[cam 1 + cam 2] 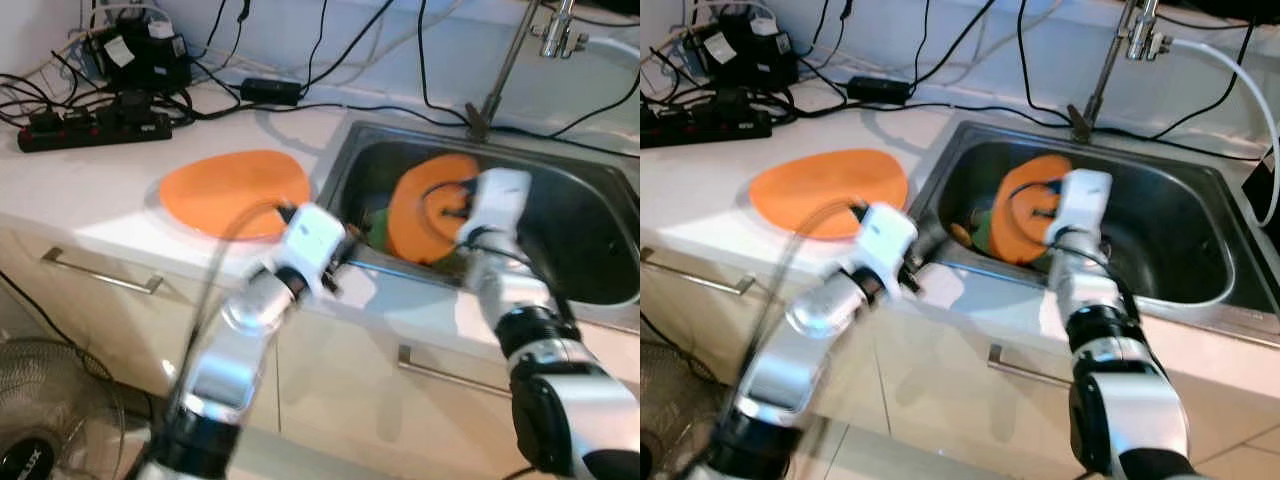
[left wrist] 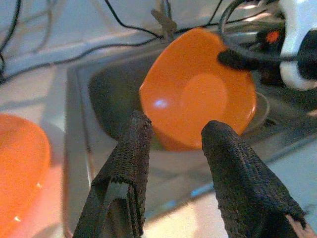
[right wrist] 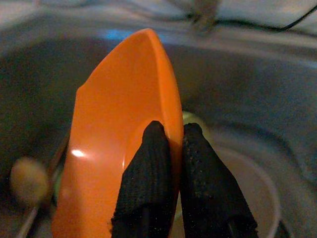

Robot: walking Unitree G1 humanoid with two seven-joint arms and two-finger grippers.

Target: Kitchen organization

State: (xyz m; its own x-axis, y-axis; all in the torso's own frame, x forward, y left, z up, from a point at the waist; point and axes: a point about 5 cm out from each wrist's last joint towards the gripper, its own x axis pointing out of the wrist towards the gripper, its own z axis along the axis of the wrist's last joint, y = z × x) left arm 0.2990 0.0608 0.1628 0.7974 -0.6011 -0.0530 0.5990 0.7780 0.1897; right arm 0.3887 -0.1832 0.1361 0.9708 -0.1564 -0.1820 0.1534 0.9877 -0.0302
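Inside steel sink (image 1: pixel 590 190), right tool (image 3: pixel 171 130) pinches glossy orange bowl (image 3: pixel 114 148).

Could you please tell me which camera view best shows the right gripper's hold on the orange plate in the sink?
The right wrist view: the right gripper pinches the orange plate by its rim. Both eye views show it tilted; the left wrist view shows its face.

Head views are bright and soft, with motion blur on both arms. Glare washes out the white counter (image 1: pixel 90 190). The sink (image 1: pixel 1160 230) interior is dim. Wrist views are darker; the fingers (image 3: pixel 148 188) are sharp, the background blurred.
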